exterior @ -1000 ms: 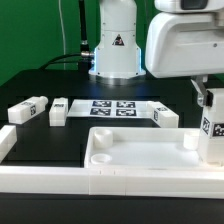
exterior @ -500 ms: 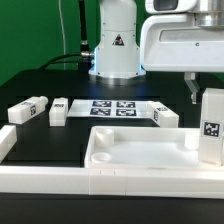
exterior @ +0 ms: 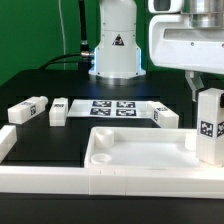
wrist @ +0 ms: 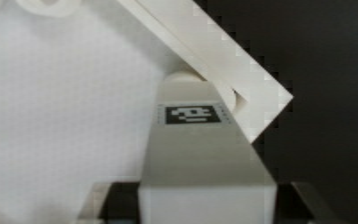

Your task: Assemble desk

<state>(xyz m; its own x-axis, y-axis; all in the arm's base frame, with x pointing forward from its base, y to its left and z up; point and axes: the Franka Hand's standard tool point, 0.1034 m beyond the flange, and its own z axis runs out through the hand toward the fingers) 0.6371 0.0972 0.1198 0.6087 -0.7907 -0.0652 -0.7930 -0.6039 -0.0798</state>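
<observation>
Pincer [wrist: 208,204] closed on the upright leg [exterior: 210,126]; in the wrist view a dark finger [wrist: 119,205] pressed against each side face, leg filling the gap between. Grip taken at the leg's upper end, at the exterior view's right edge. Leg vertical, black-and-white tag facing the exterior camera about halfway down, a second tag showing on the face toward the wrist camera. Hangs straight down from the pincer over a corner at the tabletop's [exterior: 140,134] right end. Lower end overlapping that corner's rim in both views; contact with the socket: cannot tell.

Tabletop flat on the black table [exterior: 60,140], open side up, raised rim all round, near the middle of the scene, stretching left from beneath the held leg.

Three more legs lying loose beyond it, none touching the pincer: far-left leg [exterior: 28,108] at the exterior view's left, second leg [exterior: 59,110] just to its right, third leg [exterior: 166,115] past the tabletop's far right corner, nearest the pincer. Marker board [exterior: 112,106] flat between second and third legs. Arm's base [exterior: 115,45] behind the marker board.

Near rail [exterior: 45,182], long and white, along the table's near edge, in front of the tabletop. Left rail [exterior: 6,140] on the exterior view's left, at a right angle to the first.
</observation>
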